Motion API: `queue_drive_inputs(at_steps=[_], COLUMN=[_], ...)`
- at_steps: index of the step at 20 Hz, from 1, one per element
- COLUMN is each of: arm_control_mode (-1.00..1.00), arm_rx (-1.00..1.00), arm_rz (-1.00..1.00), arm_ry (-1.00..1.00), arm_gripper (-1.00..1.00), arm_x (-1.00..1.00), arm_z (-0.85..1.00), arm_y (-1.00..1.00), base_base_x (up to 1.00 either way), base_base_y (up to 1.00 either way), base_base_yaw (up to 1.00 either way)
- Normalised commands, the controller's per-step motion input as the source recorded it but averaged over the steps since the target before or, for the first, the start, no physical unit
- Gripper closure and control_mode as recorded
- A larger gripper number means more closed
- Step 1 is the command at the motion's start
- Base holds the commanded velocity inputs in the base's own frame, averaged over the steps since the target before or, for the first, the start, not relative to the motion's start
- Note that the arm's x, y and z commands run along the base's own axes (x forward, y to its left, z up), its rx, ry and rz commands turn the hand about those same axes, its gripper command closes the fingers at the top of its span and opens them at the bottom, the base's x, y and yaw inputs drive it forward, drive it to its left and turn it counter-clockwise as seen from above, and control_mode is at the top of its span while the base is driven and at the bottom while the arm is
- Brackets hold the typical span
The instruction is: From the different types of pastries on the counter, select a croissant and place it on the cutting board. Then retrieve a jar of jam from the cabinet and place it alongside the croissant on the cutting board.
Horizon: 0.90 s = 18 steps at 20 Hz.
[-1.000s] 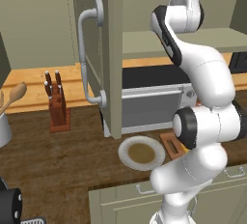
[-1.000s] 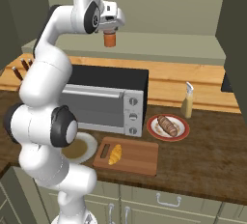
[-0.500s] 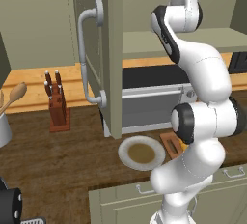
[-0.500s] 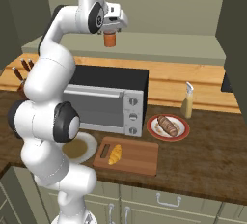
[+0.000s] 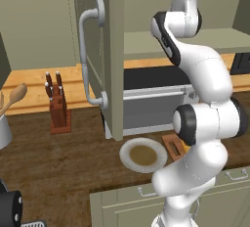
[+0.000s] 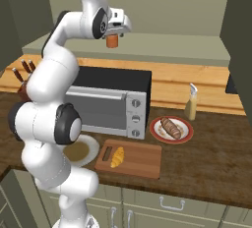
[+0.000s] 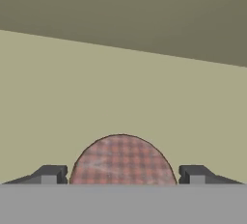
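Jam jar still on the cabinet shelf, long drop to the board

Croissant (image 6: 117,156) is already lying on the board (image 6: 129,158), toward its left half, so the first half of the job looks done. Right half of the board is bare, which is where I'd guess the jam ought to land.

Next to the board: a grey plate (image 6: 88,148) on the left, partly behind the arm, and the red-rimmed plate (image 6: 172,129) with the brown pastry (image 6: 172,128) just past the board's right corner. Behind the board sits the toaster oven (image 6: 109,101), with a pale bottle to its right on the dark counter.

Up high, the claw (image 6: 113,34) has the jar (image 6: 112,41) between its open fingers, still standing on the cabinet shelf (image 6: 162,46) and above the oven. In the hand view the jar lid (image 7: 121,160) sits right between the two tips (image 7: 49,174), so the grip should be centred.

What could go wrong, as I see it:
- The oven sits straight under the path down, so a direct drop could clip its top edge.
- The open cabinet door (image 5: 108,55) is near the arm in the left view, and a wide swing might bump it.
- Setting down too far left would put the jar on the croissant.
- A tilted release could tip the jar.
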Motion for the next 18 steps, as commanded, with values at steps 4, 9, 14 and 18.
queue_drive_inputs(at_steps=[4, 9, 14, 18], arm_control_mode=[-1.0, -1.0, -1.0, -1.0], arm_rx=[0.0, 0.01, 0.06, 0.01], arm_rz=[0.0, 0.0, 0.0, 0.0], arm_ry=[0.0, 0.0, 0.05, 0.0], arm_gripper=[1.0, 1.0, 1.0, 1.0], arm_x=[0.11, 0.04, -0.32, -0.78], arm_z=[-0.09, 0.06, 0.42, 0.38], arm_y=[0.0, -0.06, -0.3, -0.31], base_base_x=[0.0, 0.0, 0.0, 0.0], base_base_y=[0.0, 0.0, 0.0, 0.0], base_base_yaw=[0.0, 0.0, 0.0, 0.0])
